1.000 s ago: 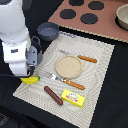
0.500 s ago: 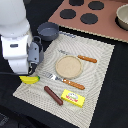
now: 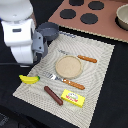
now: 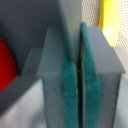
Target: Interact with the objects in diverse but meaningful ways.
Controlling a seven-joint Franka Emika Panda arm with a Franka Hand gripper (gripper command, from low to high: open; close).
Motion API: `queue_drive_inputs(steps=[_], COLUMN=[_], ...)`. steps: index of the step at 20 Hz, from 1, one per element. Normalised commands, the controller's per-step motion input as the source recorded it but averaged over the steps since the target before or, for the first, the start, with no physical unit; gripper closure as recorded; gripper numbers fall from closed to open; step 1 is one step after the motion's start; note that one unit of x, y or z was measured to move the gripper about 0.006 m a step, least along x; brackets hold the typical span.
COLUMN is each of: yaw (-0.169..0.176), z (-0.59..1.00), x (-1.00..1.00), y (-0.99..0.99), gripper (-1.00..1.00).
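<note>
On the exterior view's left, we saw the white robot arm (image 3: 20, 35) standing over the edge of a pale striped placemat (image 3: 97, 65) laid on the black table (image 3: 117, 95). Its claw (image 4: 78, 95) showed best in the wrist view, where the two green rubber pads (image 4: 68, 95) were pressed together with barely a dark seam between them and nothing held, so we judged it closed and empty. Beside the arm, a grey pan sat at the far corner of the placemat. Near the arm's base lay the yellow plastic banana (image 3: 29, 79), on the placemat's edge; a yellow streak in the wrist view was probably the same one, though too blurred to confirm. A red rounded shape (image 4: 6, 65) beside the claw in the wrist view may have been the red tomato. A round tan wooden plate (image 3: 68, 66) lay mid-placemat, with an orange-handled knife (image 3: 86, 58) beyond it and an orange-handled fork (image 3: 67, 81) before it. Nearer us lay the brown toy sausage (image 3: 53, 95) and, just beside it, the yellow rectangular packet (image 3: 73, 98). A brown toy stove top with black burners (image 3: 90, 19) lay behind, carrying a grey two-handled pot (image 3: 123, 16) at the exterior view's right.
</note>
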Motion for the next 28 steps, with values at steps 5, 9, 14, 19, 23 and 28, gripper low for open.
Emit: queue_drive_inputs(steps=[5,9,14,19,23,28], yaw=[0.007,0.006,0.005,0.000,0.000,0.000], z=[0.30,0.31,0.36,0.34,0.36,0.37], x=[0.50,0.51,0.53,0.49,0.50,0.55], y=[0.50,0.53,0.58,0.58,0.58,0.57], gripper=[1.00,1.00,1.00,1.00,1.00,1.00])
